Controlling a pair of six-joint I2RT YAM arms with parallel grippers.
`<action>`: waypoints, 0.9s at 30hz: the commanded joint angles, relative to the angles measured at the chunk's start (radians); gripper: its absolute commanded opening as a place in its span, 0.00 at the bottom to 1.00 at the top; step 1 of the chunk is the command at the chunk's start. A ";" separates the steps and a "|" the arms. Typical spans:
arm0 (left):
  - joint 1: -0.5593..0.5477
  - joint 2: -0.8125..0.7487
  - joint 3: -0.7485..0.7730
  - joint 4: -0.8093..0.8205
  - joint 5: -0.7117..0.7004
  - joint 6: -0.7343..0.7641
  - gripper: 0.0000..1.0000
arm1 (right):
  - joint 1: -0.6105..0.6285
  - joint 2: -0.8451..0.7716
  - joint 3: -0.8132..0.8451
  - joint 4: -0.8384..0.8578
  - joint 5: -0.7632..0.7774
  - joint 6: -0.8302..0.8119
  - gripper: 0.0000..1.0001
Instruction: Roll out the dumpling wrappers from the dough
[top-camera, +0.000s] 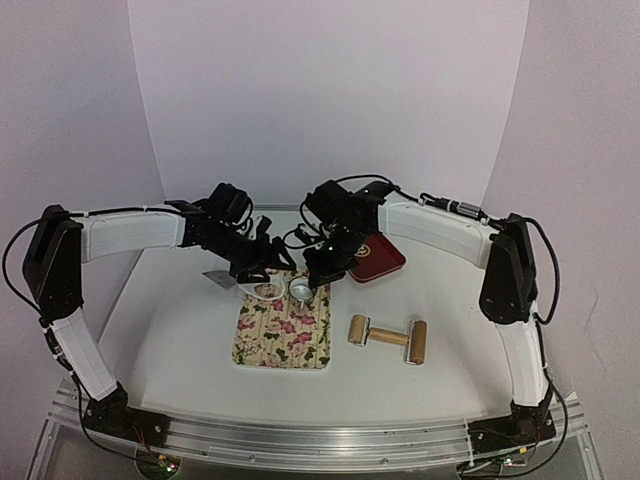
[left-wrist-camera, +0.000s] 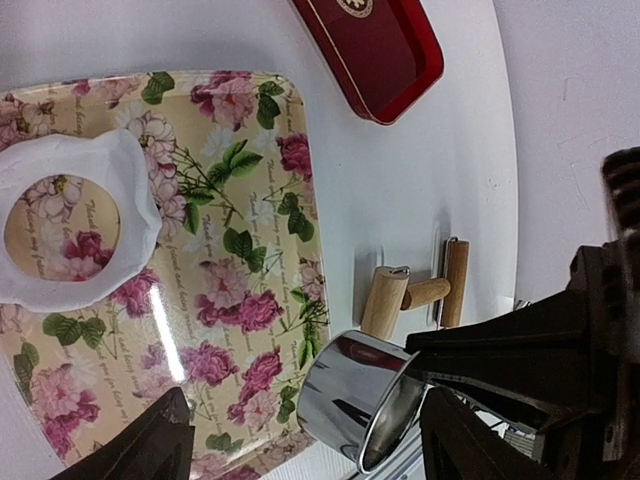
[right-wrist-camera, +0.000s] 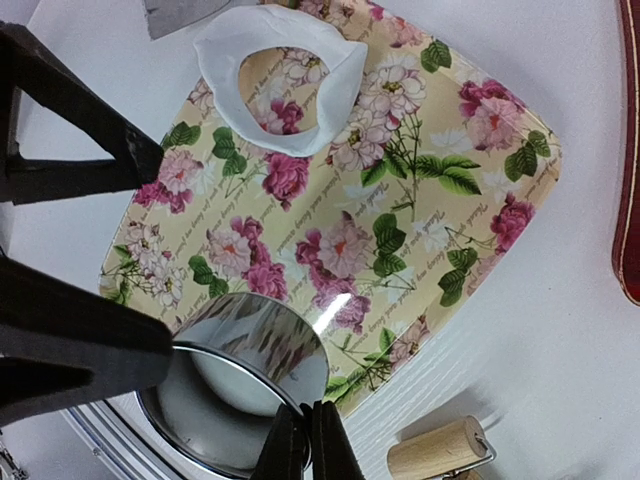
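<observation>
My right gripper (right-wrist-camera: 305, 440) is shut on the rim of the shiny metal ring cutter (right-wrist-camera: 262, 340) and holds it tilted above a corner of the floral tray (right-wrist-camera: 420, 200). A white dumpling wrapper (right-wrist-camera: 228, 388) sits inside the ring. The cutter also shows in the top view (top-camera: 300, 289) and the left wrist view (left-wrist-camera: 355, 392). A white dough sheet (left-wrist-camera: 128, 195) with a round hole lies on the tray's far end (top-camera: 266, 291). My left gripper (left-wrist-camera: 305, 455) is open and empty, its fingers either side of the cutter.
A wooden rolling pin (top-camera: 388, 338) lies on the table right of the floral tray. A red tray (top-camera: 375, 257) with a gold emblem sits behind it. A grey scraper (top-camera: 218, 278) lies left of the dough. Both arms crowd over the tray's far end.
</observation>
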 joint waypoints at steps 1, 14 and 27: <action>-0.028 0.007 0.035 0.000 -0.003 -0.016 0.75 | 0.009 0.016 0.071 -0.032 0.041 0.025 0.00; -0.084 0.098 0.125 -0.133 -0.104 -0.022 0.60 | 0.011 0.026 0.106 -0.042 0.075 0.061 0.00; -0.116 0.165 0.148 -0.245 -0.184 -0.025 0.54 | 0.036 0.068 0.143 -0.058 0.047 0.068 0.00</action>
